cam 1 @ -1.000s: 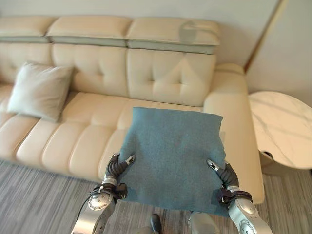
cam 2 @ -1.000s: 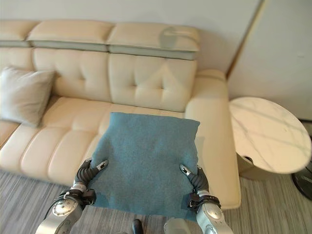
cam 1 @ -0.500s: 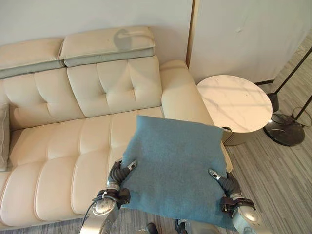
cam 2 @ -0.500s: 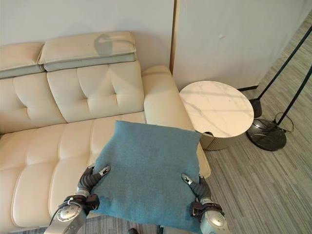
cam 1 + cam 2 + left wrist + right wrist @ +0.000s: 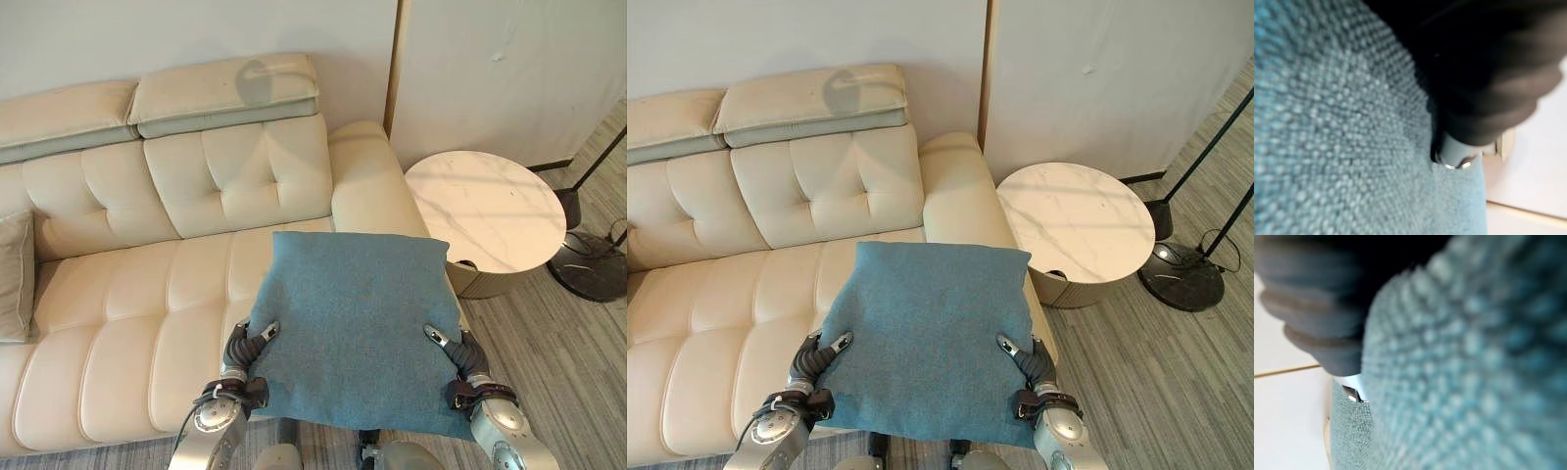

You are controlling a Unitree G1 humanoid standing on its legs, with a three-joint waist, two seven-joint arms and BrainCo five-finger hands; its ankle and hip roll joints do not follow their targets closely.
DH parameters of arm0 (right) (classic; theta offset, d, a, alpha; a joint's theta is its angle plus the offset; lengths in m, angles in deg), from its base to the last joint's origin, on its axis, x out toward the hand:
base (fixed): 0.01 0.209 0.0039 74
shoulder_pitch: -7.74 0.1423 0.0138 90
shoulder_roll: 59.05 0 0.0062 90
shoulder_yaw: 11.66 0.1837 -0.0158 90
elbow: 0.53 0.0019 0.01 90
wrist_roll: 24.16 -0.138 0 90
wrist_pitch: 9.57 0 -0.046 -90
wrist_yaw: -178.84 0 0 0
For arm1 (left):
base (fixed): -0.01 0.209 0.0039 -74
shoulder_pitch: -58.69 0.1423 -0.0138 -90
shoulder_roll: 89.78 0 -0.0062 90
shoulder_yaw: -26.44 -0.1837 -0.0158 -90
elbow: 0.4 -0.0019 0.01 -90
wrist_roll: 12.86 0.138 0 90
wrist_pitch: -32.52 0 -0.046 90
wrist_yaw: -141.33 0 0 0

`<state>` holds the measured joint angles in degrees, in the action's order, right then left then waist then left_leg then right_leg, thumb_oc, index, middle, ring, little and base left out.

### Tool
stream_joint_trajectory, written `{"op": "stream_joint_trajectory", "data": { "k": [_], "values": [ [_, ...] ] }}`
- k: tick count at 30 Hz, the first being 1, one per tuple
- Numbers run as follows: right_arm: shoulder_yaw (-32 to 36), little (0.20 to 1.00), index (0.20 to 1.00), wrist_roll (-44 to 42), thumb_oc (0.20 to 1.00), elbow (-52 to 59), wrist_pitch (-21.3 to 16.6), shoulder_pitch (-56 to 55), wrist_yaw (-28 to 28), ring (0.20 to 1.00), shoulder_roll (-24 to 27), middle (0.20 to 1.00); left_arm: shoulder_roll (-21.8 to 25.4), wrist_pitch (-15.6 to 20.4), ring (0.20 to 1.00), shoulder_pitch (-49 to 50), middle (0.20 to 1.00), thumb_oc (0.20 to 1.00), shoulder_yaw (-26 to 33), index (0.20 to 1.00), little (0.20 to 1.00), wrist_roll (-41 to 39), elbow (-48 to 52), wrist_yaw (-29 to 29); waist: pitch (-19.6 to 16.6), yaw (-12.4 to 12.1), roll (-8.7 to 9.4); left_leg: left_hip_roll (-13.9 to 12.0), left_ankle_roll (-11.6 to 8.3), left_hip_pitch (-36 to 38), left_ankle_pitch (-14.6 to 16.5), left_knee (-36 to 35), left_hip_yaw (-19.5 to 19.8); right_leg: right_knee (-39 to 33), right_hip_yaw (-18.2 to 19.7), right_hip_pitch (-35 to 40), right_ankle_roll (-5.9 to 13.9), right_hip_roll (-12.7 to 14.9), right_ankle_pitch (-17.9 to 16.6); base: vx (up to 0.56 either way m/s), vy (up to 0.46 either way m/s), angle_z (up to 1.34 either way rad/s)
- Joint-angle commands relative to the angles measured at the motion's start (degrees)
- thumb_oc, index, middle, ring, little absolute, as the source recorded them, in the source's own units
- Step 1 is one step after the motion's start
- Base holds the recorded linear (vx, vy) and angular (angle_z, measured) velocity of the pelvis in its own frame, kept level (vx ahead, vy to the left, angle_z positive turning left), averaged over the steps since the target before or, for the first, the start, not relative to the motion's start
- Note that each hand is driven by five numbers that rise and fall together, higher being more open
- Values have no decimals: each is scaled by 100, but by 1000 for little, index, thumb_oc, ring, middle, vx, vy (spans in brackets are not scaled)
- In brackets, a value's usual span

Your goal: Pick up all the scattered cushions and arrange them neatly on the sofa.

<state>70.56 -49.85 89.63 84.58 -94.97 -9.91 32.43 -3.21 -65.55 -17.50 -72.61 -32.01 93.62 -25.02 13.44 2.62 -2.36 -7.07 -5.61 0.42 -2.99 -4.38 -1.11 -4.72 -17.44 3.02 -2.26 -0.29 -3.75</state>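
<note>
While gripped at the middle of both side edges, blue cushion (image 5: 353,323) hangs flat over sofa (image 5: 186,186) right seat. Left hand (image 5: 245,348) and right hand (image 5: 456,351) pinching opposite edges, presumably for level placement. Beige cushion (image 5: 15,274) propped far left.

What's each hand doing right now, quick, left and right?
Left hand: shut on the blue cushion, gripping its left edge.
Right hand: shut on the same cushion, gripping its right edge.
</note>
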Motion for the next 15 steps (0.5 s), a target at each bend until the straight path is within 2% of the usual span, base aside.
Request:
{"op": "stream_joint_trajectory", "data": {
  "k": [1, 4, 10, 11, 12, 13, 14, 15],
  "values": [
    [69, 200, 200, 296, 200, 385, -472, 452, 13, 200, -67, 200, 271, 611, 200, -196, 200, 200, 162, 200, 200, 111, 475, 92, -431, -57, 113, 173, 30, -8, 10, -62, -56, 228, 256, 633, 520, 504, 1194, 285, 310, -4],
    [-195, 200, 200, 411, 200, 291, -491, 764, -109, 200, -232, 200, 374, 633, 200, -324, 200, 200, 65, 200, 200, 172, 422, 195, -511, -182, 252, 340, 179, 52, 211, -62, -127, 83, 297, 691, 669, 663, 1070, 192, 230, 10],
    [-528, 200, 200, 869, 200, 11, -531, 1655, -563, 200, -374, 200, 558, 748, 200, -1066, 200, 200, -190, 200, 200, 244, 156, 568, -483, -318, 410, 479, 309, -238, 269, -62, -122, -28, 348, 420, 801, 804, 973, 79, 166, 13],
    [-643, 200, 200, 1008, 200, -100, -561, 1996, -760, 200, -381, 200, 570, 795, 200, -1433, 200, 200, -335, 200, 200, 325, -44, 725, -445, -338, 439, 493, 326, -342, 261, -62, -119, -28, 366, 326, 819, 825, 960, -99, 106, 10],
    [-883, 200, 200, 1151, 200, -583, -605, 3110, -1239, 200, -401, 200, 513, 974, 200, -2566, 200, 200, -713, 200, 200, 393, -644, 1220, -235, -393, 474, 530, 345, -637, 171, -62, -124, -27, 440, -6, 828, 871, 886, -103, 106, 5],
    [-878, 200, 200, 1149, 200, -594, -610, 3129, -1239, 200, -400, 200, 511, 982, 200, -2588, 200, 200, -715, 200, 200, 392, -659, 1221, -233, -393, 471, 529, 347, -653, 162, -62, -121, -27, 439, -22, 827, 869, 878, -329, 125, -2],
    [-1091, 200, 200, 1019, 200, -1259, -705, 4605, -1796, 200, -257, 200, 641, 1179, 200, -4297, 200, 200, -1049, 200, 200, 366, -1584, 1866, 136, -413, 468, 544, 351, -1294, 193, 436, -101, 340, 551, -671, 802, 929, 848, -238, 58, -4],
    [-1086, 200, 200, 1016, 200, -1272, -710, 4627, -1795, 200, -254, 200, 640, 1187, 200, -4322, 200, 200, -1050, 200, 200, 362, -1601, 1867, 131, -413, 465, 543, 352, -1327, 189, 448, -98, 348, 551, -702, 800, 928, 843, -321, 91, -6]
  ]
}}
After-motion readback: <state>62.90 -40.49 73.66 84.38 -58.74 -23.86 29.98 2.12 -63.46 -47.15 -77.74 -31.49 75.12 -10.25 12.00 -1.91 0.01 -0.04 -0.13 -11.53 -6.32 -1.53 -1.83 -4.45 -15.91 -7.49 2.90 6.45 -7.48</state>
